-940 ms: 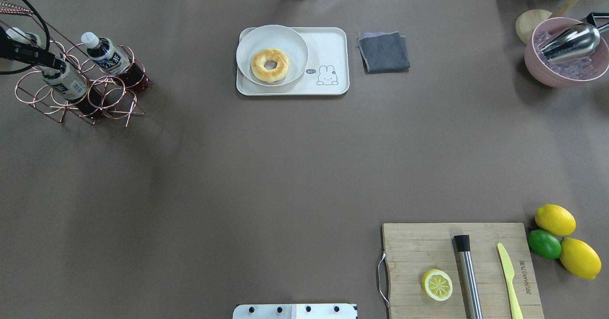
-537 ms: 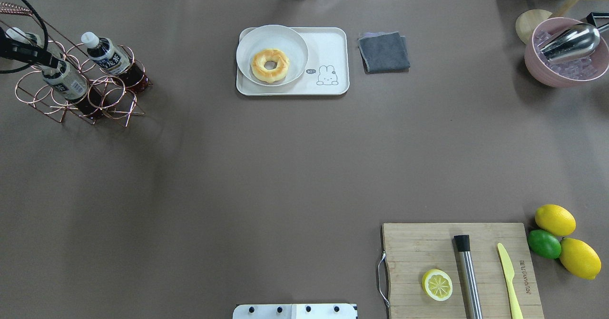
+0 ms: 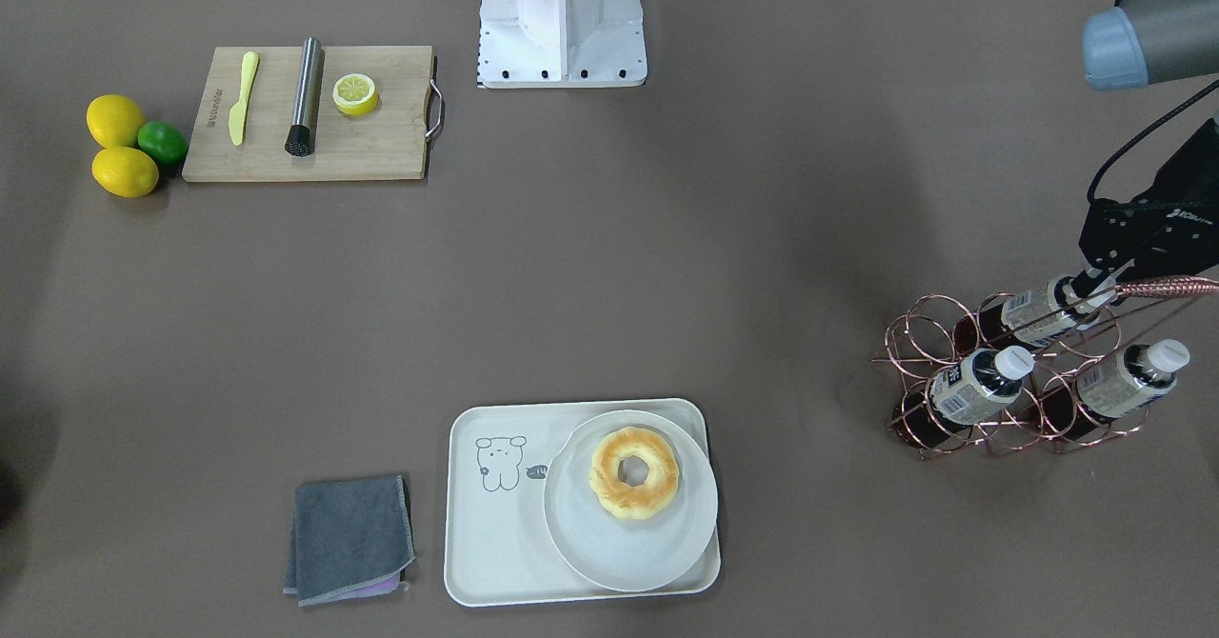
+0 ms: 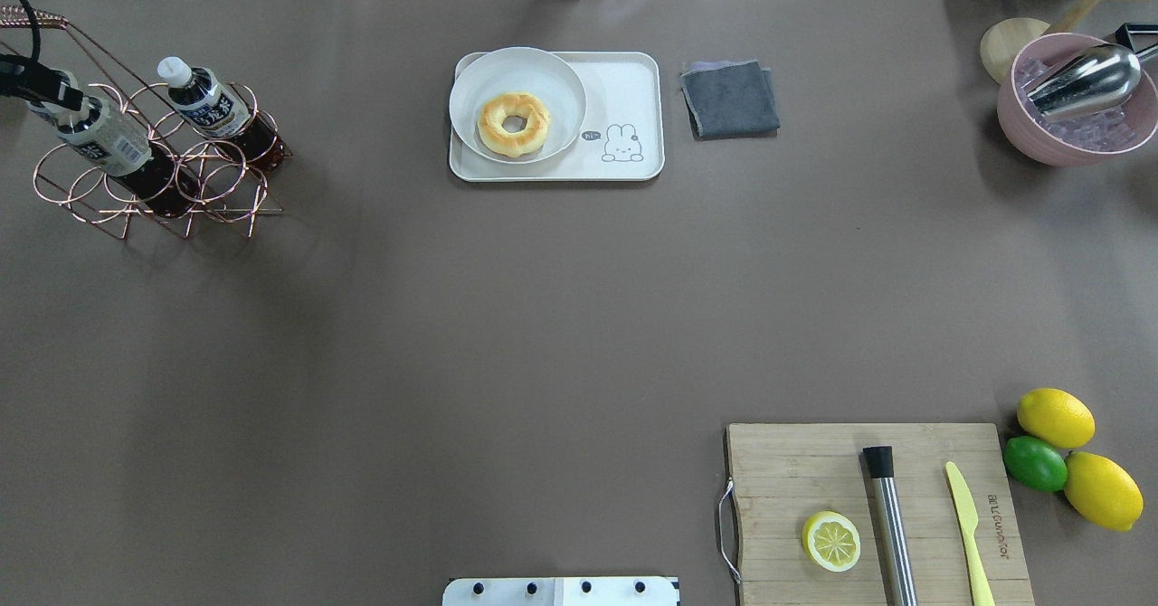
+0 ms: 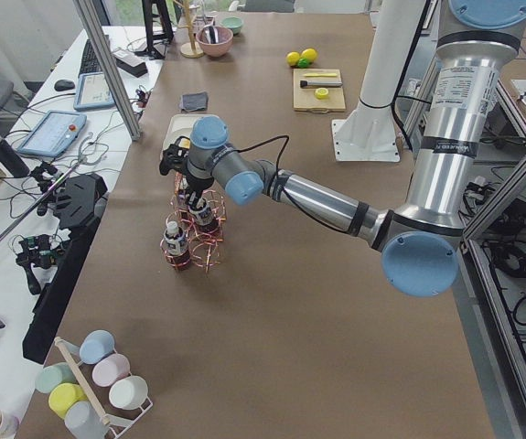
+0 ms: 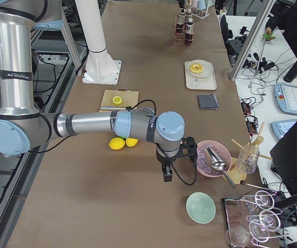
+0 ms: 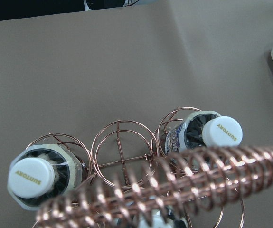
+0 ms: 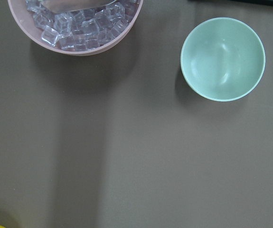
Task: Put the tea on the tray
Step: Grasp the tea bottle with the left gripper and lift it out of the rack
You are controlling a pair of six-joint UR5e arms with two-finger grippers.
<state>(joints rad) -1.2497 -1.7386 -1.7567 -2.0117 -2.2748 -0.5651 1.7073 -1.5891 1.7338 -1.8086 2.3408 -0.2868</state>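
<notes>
Three tea bottles stand tilted in a copper wire rack (image 4: 226, 185) at the table's left end. My left gripper (image 3: 1095, 291) is shut on the cap end of the tea bottle (image 3: 1033, 314) on the robot's side of the rack; that bottle also shows in the overhead view (image 4: 95, 136). The two other bottles (image 3: 981, 386) (image 3: 1129, 376) sit free in their rings. The cream tray (image 4: 633, 81) lies at the far middle, its left part covered by a round plate with a doughnut (image 4: 514, 123). My right gripper (image 6: 167, 175) hovers by the pink ice bowl; I cannot tell if it is open.
A grey cloth (image 4: 729, 98) lies right of the tray. The pink bowl of ice with a metal scoop (image 4: 1077, 99) stands far right, a green bowl (image 8: 222, 59) beside it. A cutting board (image 4: 868, 516) holds a lemon half, muddler and knife; lemons and a lime (image 4: 1036, 463) lie beside it.
My left gripper has moved up a little with the held bottle. The rack has shifted slightly with it.
</notes>
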